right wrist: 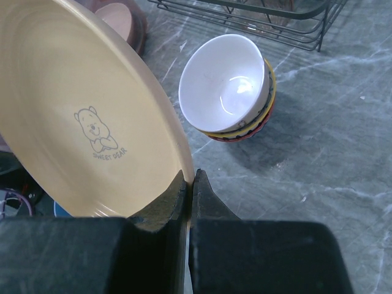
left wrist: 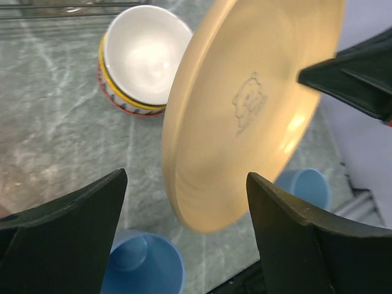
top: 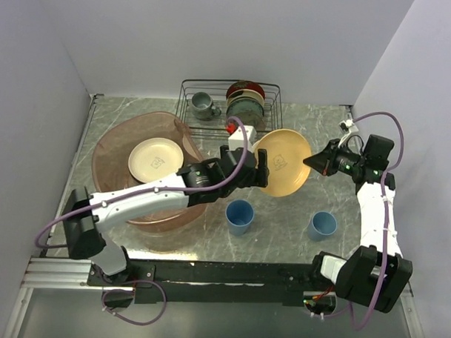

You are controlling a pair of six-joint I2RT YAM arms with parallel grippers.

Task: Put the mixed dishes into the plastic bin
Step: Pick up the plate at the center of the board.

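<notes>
My right gripper (right wrist: pixel 190 184) is shut on the rim of the yellow-orange plate (right wrist: pixel 79 122) with a bear print, holding it tilted above the table (top: pixel 283 162). My left gripper (left wrist: pixel 187 208) is open, its fingers either side of the plate's lower edge (left wrist: pixel 245 104) without touching it. The translucent pinkish-brown bin (top: pixel 111 146) sits at left with a cream plate (top: pixel 155 158) inside. A white bowl (left wrist: pixel 144 55) is nested in a yellow and red-patterned bowl (right wrist: pixel 239 131). Two light-blue cups (top: pixel 239 216) (top: pixel 322 225) stand on the table near the front.
The black wire rack (top: pixel 212 120) stands at the back with a grey mug (top: pixel 203 104) and upright dark plates (top: pixel 246 99). My left arm reaches across the bin's right rim. The cups lie just below the held plate (left wrist: pixel 141 269) (left wrist: pixel 306 187).
</notes>
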